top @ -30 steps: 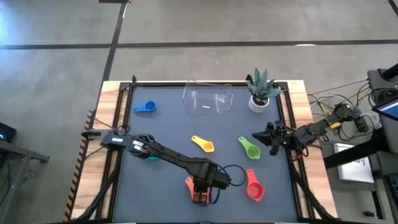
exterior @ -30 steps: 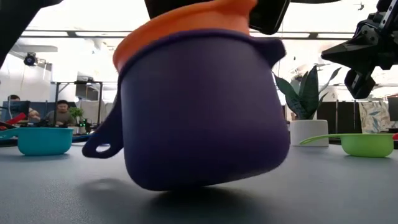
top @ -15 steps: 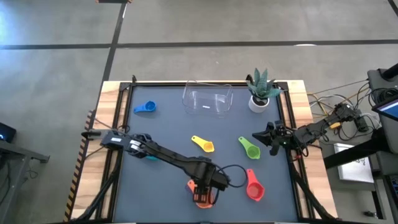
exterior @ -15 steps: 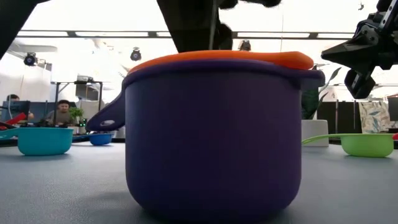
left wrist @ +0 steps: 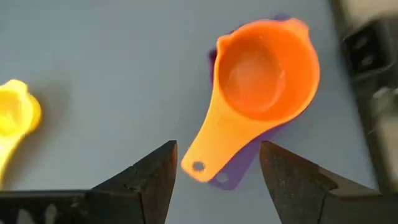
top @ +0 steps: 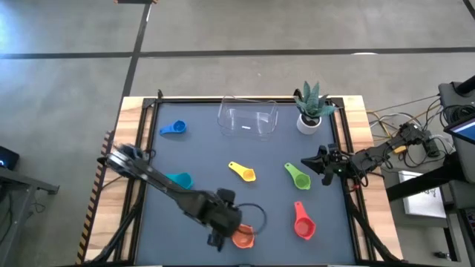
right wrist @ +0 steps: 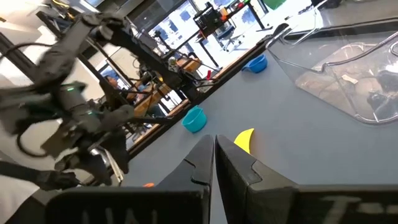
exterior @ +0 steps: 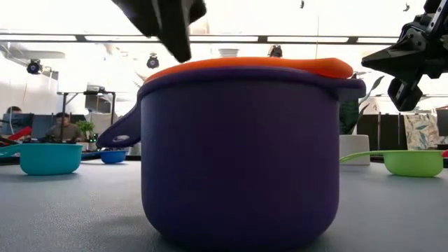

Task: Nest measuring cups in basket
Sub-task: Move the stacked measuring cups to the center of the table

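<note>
An orange measuring cup (left wrist: 264, 71) sits nested inside a purple one (exterior: 238, 150), which stands upright on its base near the table's front edge. My left gripper (left wrist: 217, 152) hovers open above their handles, touching neither. Teal (top: 180, 180), blue (top: 174, 128), yellow (top: 243, 172), green (top: 298, 176) and red (top: 303, 222) cups lie singly on the mat. The clear basket (top: 247, 119) stands at the far edge. My right gripper (top: 326, 165) waits shut above the mat's right side.
A small white pot with a spiky plant (top: 312, 107) stands right of the basket. Black rails run along the mat's left edge (top: 137, 185) and right edge. Bare mat lies between the basket and the yellow cup. People sit in the room beyond the table.
My left gripper has opened and let go of the orange cup, then risen a little above the cups. The purple cup, tilted a second ago with the orange one in it, has settled flat and upright on the mat.
</note>
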